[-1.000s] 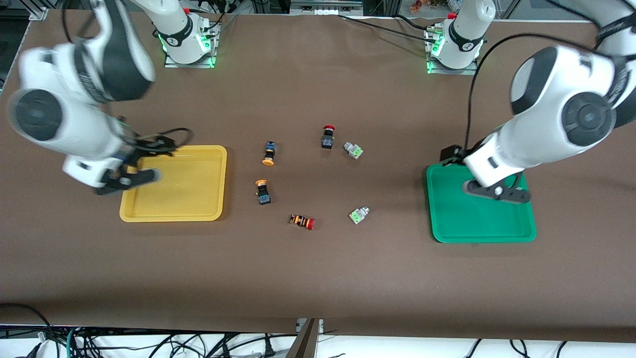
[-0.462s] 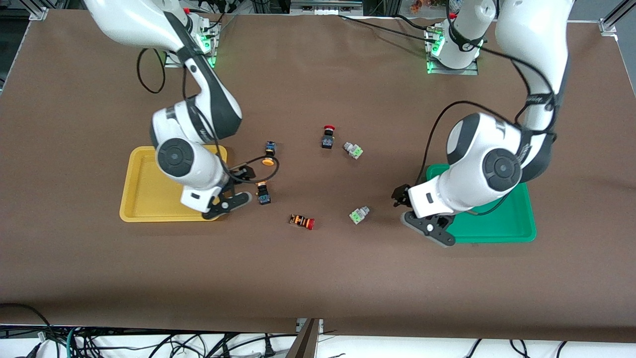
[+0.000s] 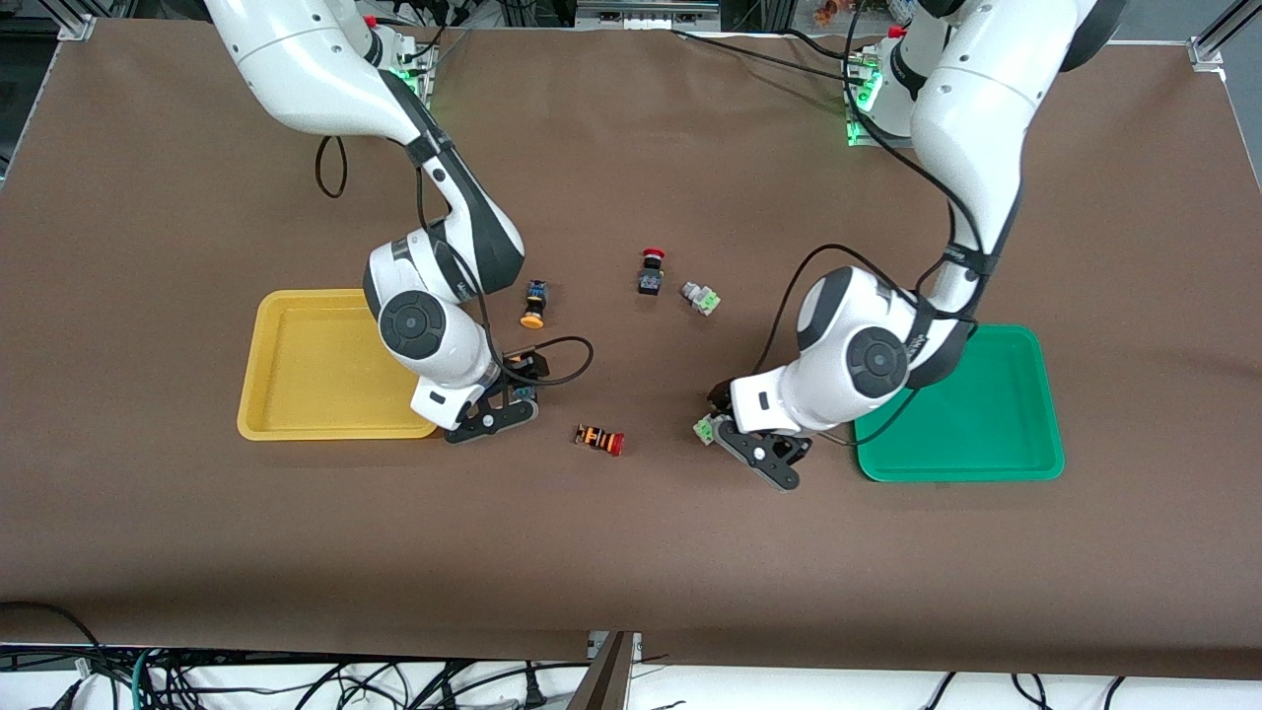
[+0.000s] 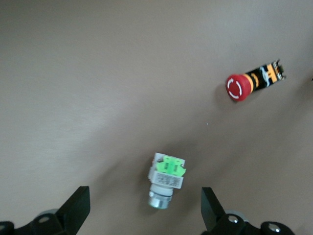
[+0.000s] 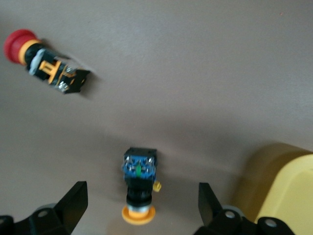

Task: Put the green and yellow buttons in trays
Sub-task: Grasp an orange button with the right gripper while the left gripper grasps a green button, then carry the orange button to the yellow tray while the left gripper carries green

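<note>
My right gripper (image 3: 505, 402) is open, low over a yellow button (image 5: 139, 188) that lies on the table beside the yellow tray (image 3: 315, 365). In the right wrist view the button lies between the open fingers (image 5: 73, 203). My left gripper (image 3: 751, 441) is open, low over a green button (image 3: 704, 431), which lies between its fingers (image 4: 212, 213) in the left wrist view (image 4: 166, 178). The green tray (image 3: 966, 414) is empty. A second yellow button (image 3: 533, 303) and a second green button (image 3: 700, 297) lie farther from the front camera.
An orange-striped switch with a red cap (image 3: 599, 440) lies between the two grippers; it also shows in both wrist views (image 4: 254, 81) (image 5: 46, 61). A black switch with a red cap (image 3: 651, 271) stands beside the second green button.
Both arms swung from over their trays toward the table's middle and came down. The right gripper now is above the yellow button, the left above the green button. No button has moved.
</note>
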Action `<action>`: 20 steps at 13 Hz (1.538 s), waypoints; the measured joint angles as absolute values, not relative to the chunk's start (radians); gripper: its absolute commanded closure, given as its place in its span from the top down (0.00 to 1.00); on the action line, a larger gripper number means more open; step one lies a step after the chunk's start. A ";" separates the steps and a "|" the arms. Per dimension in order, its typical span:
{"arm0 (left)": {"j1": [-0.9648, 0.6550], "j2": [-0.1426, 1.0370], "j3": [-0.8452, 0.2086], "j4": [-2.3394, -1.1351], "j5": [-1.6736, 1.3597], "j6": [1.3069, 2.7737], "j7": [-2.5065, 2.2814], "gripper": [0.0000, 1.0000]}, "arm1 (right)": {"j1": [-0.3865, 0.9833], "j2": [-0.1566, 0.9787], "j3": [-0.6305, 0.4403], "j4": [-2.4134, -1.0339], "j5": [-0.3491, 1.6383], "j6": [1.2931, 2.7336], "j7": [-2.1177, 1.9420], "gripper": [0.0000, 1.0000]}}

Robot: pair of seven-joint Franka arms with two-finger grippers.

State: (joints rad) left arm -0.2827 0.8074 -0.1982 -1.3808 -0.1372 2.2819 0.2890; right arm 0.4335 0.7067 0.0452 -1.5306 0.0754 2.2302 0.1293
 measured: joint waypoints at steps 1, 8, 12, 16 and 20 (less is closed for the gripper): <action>-0.289 0.818 -0.198 -1.397 -0.137 2.295 0.289 1.00 | 0.434 0.722 0.045 -1.530 0.075 2.249 0.151 1.00; -0.342 0.881 -0.198 -1.428 -0.132 2.402 0.301 1.00 | 0.449 0.778 0.045 -1.534 0.075 2.275 0.204 0.26; -0.346 0.888 -0.195 -1.428 -0.086 2.403 0.302 0.07 | 0.449 0.781 0.043 -1.539 0.075 2.274 0.207 0.00; -0.345 0.886 -0.194 -1.423 -0.078 2.406 0.315 0.00 | 0.385 0.736 0.012 -1.499 0.074 2.123 0.196 0.00; -0.304 0.794 -0.173 -1.384 -0.078 2.231 0.315 0.00 | 0.264 0.686 -0.109 -1.498 0.074 1.928 0.031 0.00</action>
